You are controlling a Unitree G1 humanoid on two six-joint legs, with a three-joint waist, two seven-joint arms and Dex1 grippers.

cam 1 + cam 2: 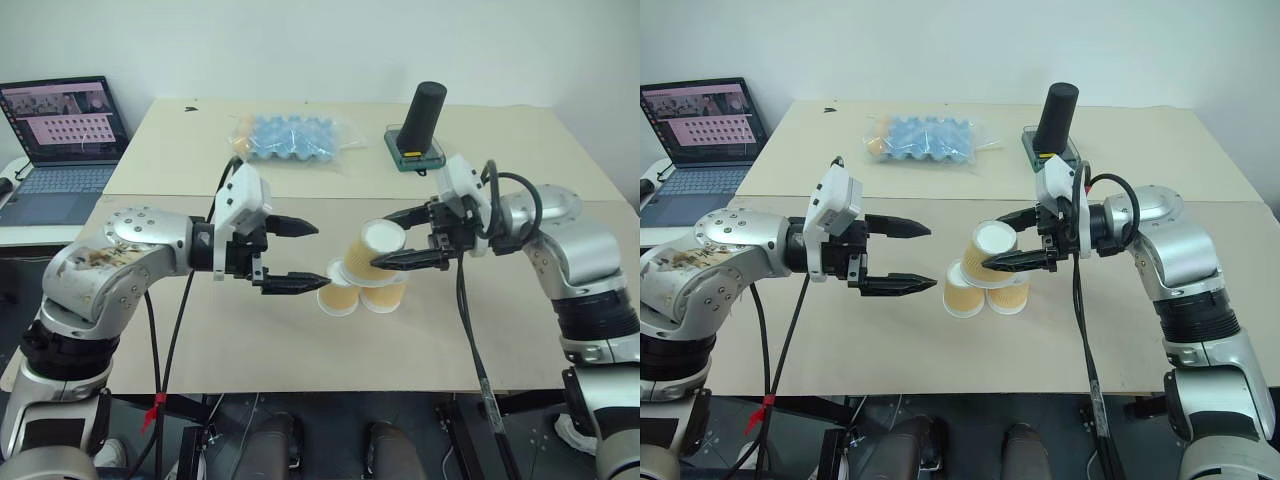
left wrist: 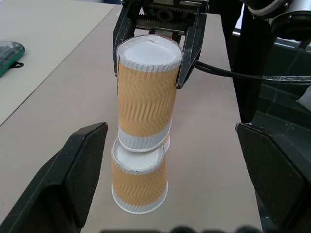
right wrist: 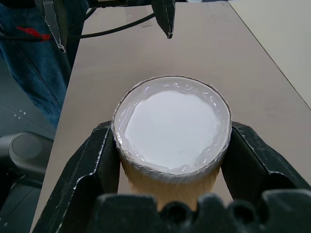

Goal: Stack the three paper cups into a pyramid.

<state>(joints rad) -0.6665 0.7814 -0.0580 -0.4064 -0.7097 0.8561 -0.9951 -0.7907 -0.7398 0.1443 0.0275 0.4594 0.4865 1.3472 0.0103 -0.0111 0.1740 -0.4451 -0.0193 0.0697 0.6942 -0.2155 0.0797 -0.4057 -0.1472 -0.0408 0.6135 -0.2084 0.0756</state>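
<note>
The right gripper point(image 1: 1012, 240) is clamped on a tilted paper cup point(image 1: 989, 253), one finger on each side near its white base. This cup sits just above two upside-down cups point(image 1: 985, 293) standing side by side on the table point(image 1: 840, 330). The left gripper point(image 1: 914, 256) is spread wide and holds nothing; the cups lie just beyond its fingertips.

wall point(image 1: 330, 45): plain white, top of frame | tables point(image 1: 300, 330): two beige tops, seam across mid-frame | side desk point(image 1: 15, 232): white, left edge, bearing open laptop point(image 1: 62, 140) | floor point(image 1: 330, 420): dark, bottom | light: even
</note>
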